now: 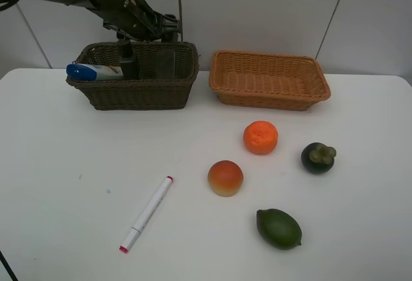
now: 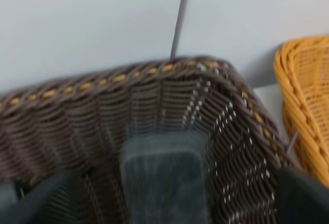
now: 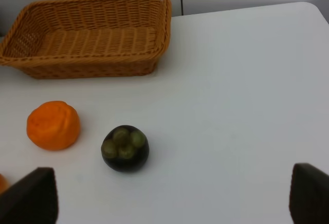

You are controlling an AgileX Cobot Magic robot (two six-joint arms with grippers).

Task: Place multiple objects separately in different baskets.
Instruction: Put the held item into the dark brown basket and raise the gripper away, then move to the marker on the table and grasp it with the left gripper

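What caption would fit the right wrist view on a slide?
Open right gripper facing orange, mangosteen and empty tan basket on white table.

Rough woven wicker: dark basket (image 1: 132, 94) matt brown, tan basket (image 1: 270, 94) right of it faintly shiny. Smooth matt white table (image 1: 64, 165). Dimpled peel on orange (image 1: 260, 137); smooth, slightly glossy skin on lime (image 1: 279, 229) and mangosteen (image 1: 317, 158). Smooth plastic marker (image 1: 148, 212). Matt eraser (image 2: 164, 183) inside dark basket.

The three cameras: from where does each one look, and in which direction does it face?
Exterior high: mounted high, looks down over the white table toward the wall; left arm shows.
Left wrist: above the dark basket, looks into it at the eraser block; left fingers show.
Right wrist: low over the table, faces orange and mangosteen; right fingers show.
Shared: the tan basket appears in all three.
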